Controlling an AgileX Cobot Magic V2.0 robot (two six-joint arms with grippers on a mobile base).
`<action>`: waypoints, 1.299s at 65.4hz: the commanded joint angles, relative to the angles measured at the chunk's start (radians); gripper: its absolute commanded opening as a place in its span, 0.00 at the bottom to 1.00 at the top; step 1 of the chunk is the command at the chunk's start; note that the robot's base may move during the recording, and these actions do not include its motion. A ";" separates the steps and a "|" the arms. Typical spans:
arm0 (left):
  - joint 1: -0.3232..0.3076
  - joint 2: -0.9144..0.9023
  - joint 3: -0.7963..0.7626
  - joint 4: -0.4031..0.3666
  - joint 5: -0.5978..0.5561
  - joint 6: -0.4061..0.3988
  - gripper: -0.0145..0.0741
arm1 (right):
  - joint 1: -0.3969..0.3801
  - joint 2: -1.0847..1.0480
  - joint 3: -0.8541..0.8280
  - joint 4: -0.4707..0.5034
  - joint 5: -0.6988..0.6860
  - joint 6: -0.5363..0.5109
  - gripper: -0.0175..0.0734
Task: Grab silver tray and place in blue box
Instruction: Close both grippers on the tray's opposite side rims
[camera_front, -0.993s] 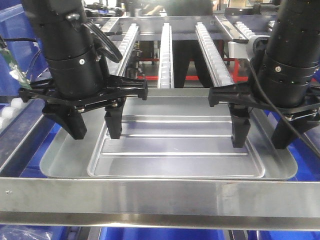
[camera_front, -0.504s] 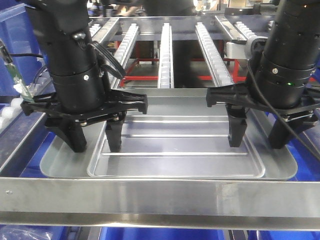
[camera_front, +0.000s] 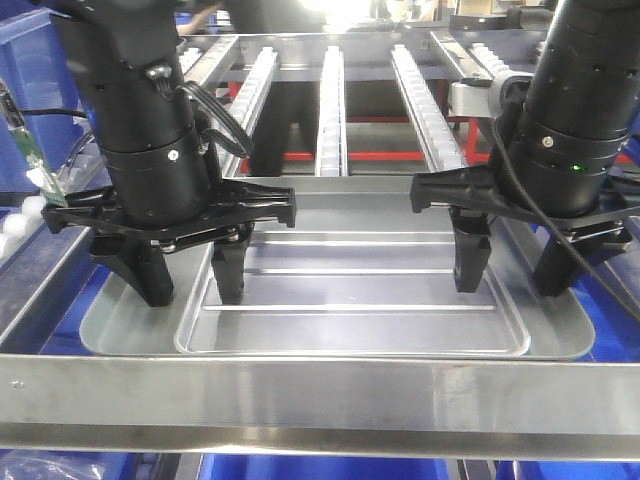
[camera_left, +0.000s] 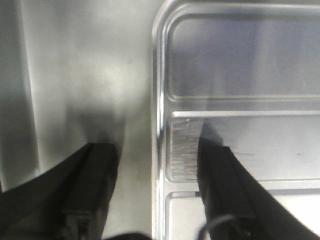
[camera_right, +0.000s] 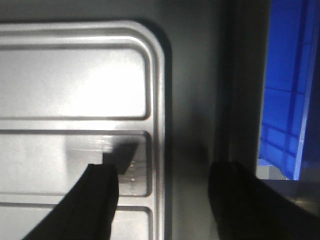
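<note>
The black, two-fingered left tool (camera_front: 190, 275) (camera_left: 157, 195) hangs with its fingers spread wide, gripping nothing. They straddle the left side of the large shallow rectangular silver tray (camera_front: 350, 300) (camera_left: 250, 60). The inner finger is low over the recessed centre panel, next to a long ridge, and the outer finger is over the broad flat margin. The raised step of the panel runs between them. Whether either fingertip touches the metal cannot be told.

The matching black right tool (camera_front: 512, 265) (camera_right: 170, 200) is likewise spread apart and holds nothing. Its inner finger stands over the recessed panel near the tray's (camera_right: 75, 75) right end. Its outer finger is at the tray's outer edge, on it or just past it; the wrist view is too dark there to say which.

The tray lies flat beneath both tools, its long sides running left to right. A brushed steel crossbar (camera_front: 320, 400) lies in front of it, and slanting conveyor rails with white rollers (camera_front: 331, 100) lie behind. The blue plastic box (camera_right: 285, 100) (camera_front: 55, 300) shows past the tray's left and right ends, lower down. Whether the tray rests in it cannot be made out.
</note>
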 joint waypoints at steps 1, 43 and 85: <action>-0.001 -0.042 -0.029 -0.005 -0.016 -0.011 0.48 | -0.002 -0.037 -0.029 -0.009 -0.034 -0.012 0.74; -0.001 -0.042 -0.029 -0.012 -0.016 -0.011 0.48 | -0.001 0.019 -0.029 0.004 -0.023 -0.012 0.74; -0.001 -0.042 -0.029 -0.012 -0.015 -0.011 0.35 | -0.001 0.018 -0.029 0.004 -0.019 -0.012 0.39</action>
